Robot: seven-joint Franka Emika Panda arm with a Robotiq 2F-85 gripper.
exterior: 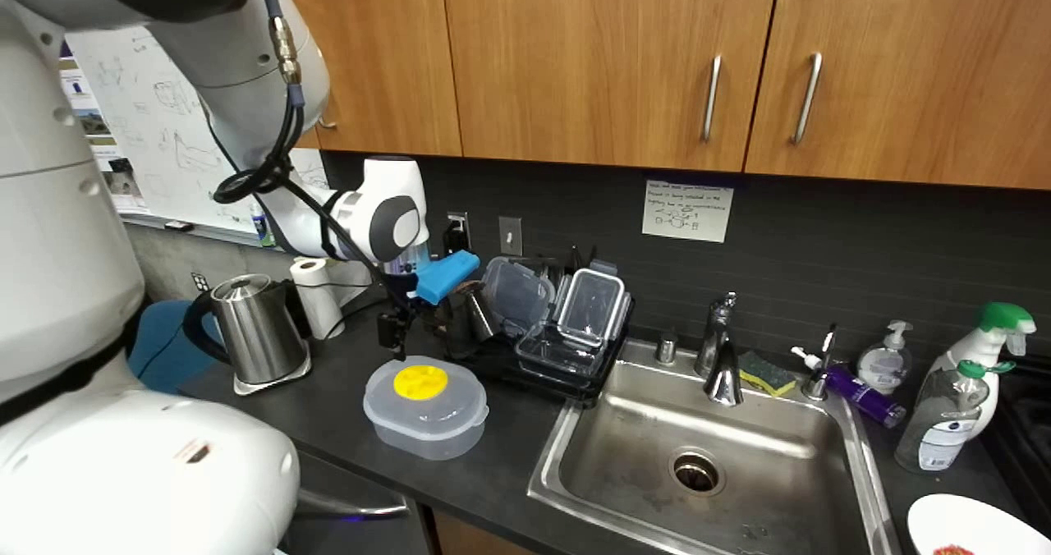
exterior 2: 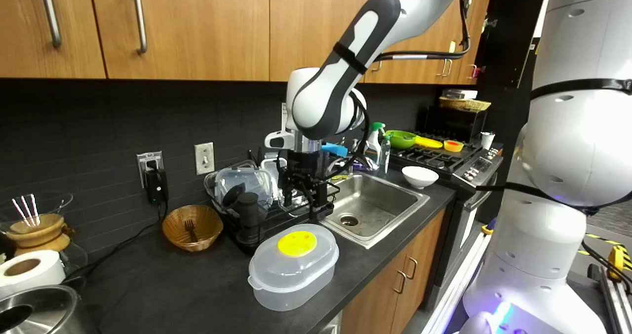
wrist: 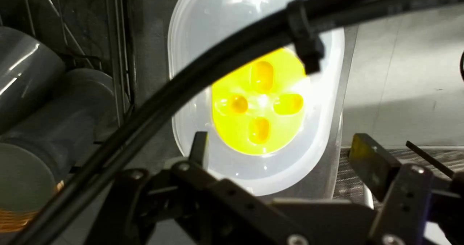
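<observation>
Gripper [wrist: 281,146] spread wide, holding nothing, above a lidded tub [exterior 2: 295,267]; what's inside is kinda hard to tell. Dark counter [exterior 2: 148,294] underneath.

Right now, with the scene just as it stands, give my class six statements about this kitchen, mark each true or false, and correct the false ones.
1. The gripper is open. True.
2. The lidded plastic container stands on the counter. True.
3. The disc on the container's lid is red. False: it is yellow.
4. A fork lies in the wicker basket. True.
5. The stainless-steel kettle stands in the sink. False: it stands on the counter.
6. The white bowl is upside down. False: it stands upright.
</observation>
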